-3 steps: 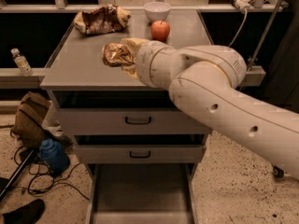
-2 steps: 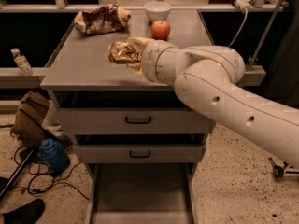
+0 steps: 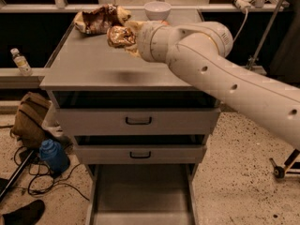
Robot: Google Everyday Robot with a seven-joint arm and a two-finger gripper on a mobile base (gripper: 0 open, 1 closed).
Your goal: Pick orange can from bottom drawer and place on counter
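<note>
The can (image 3: 118,33) is hanging in the air over the front half of the desk (image 3: 93,64), held fast at the tip of the pincer (image 3: 127,40), which is gripping it from the right. The robot's one arm is reaching in from the right side of the scene and crossing the desk's front right corner, so the can is sitting at the pincer's left end, on the side toward the bag (image 3: 97,18).

The can's long axis is seemingly running level and across the view rather than upright, though the glint on the metal is making that hard to read.

Directly beneath, a soft shadow (image 3: 125,74) is falling on bare grey surface near the desk's front edge. That is the relation the coming move is turning on: the can is lying straight above open desk and apart from it. The release is therefore likely calling for a short descent, not a sideways carry.

The bag is lying behind and to the left of the can at the desk's back. The bowl (image 3: 157,8) is standing at the rear edge, just beyond the wrist. Far below, the drawer (image 3: 140,196) is standing pulled out, its grey floor lying bare.

Judging by this, the pick is done and the placing is in hand. A can going down on its side is risking a roll.
</note>
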